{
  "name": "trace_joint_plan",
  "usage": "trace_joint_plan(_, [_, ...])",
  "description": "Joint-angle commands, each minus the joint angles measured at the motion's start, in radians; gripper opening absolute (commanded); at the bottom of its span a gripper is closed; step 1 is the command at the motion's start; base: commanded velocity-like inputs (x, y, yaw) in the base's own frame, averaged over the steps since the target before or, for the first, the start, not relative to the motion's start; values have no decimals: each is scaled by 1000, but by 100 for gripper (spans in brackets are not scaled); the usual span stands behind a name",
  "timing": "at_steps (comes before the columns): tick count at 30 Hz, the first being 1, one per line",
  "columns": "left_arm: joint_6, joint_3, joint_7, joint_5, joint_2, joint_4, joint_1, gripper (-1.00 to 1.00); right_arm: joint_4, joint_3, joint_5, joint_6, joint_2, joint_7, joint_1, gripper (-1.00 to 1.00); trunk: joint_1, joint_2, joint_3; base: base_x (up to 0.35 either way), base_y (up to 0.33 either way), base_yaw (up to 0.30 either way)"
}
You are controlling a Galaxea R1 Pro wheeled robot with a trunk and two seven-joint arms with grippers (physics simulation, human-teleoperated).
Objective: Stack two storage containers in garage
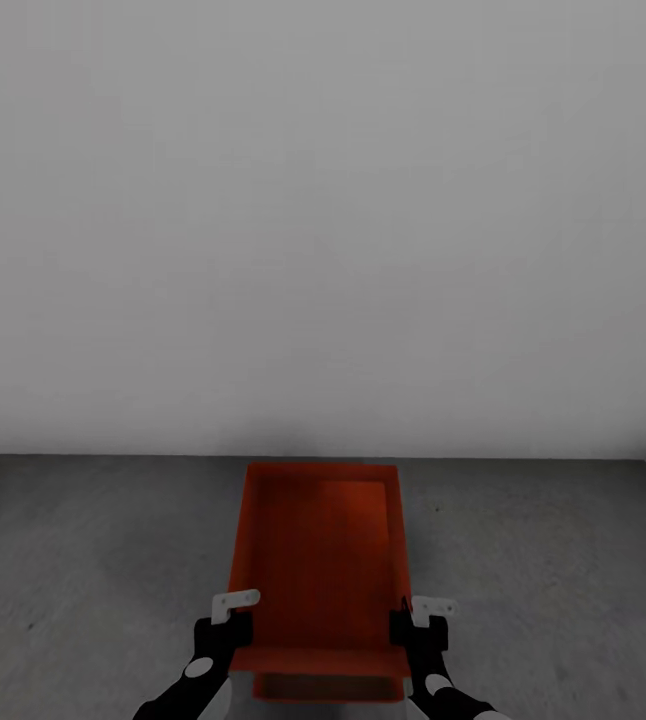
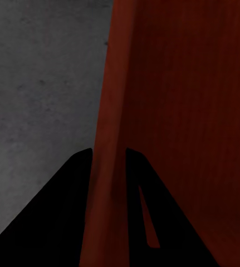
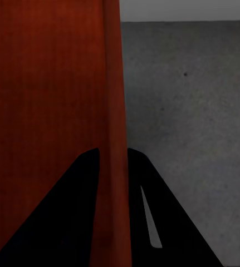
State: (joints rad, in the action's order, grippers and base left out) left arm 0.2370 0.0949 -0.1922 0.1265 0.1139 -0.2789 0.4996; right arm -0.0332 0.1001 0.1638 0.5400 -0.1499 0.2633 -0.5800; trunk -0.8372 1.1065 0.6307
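**Box held by both hands over the garage floor**

Head view: one orange-red box [image 1: 318,560] is carried low in front of the robot, long side running away from the camera, above the dark grey concrete floor [image 1: 93,560]. A pale grey wall [image 1: 323,220] stands behind. The box's inside is bare. Under its near edge a second orange-red rim [image 1: 328,688] shows; whether the upper box touches it cannot be told.

Left hand [image 1: 231,625]: at the box's left wall, near the close corner. Right hand [image 1: 418,625]: at the right wall, opposite.

Left wrist view: the two dark fingers [image 2: 69,206] stand one on each side of the thin box wall [image 2: 106,167], pressed against it, so the hand pinches the wall. Floor shows on the outer side.

Right wrist view: same pinch, fingers [image 3: 75,206] straddling the wall [image 3: 113,167]; this view also shows the strip where floor meets the wall of the room.
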Motion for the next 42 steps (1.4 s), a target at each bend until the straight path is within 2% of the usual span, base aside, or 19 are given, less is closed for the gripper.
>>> trace_joint_plan(1, [-40, 5, 17, 15, -1, 3, 0, -100, -2, 8, 9, 37, 4, -3, -1, -100, 0, 1, 1, 6, 0, 0])
trace_joint_plan(13, [-40, 5, 17, 15, -1, 3, 0, -100, -2, 9, 7, 35, 6, -4, -1, -100, 0, 1, 7, 1, 0, 0])
trace_joint_plan(42, [-39, 5, 17, 15, -1, 3, 0, -100, -1, 9, 7, 35, 6, -4, -1, -100, 0, 1, 44, 0, 0, 0])
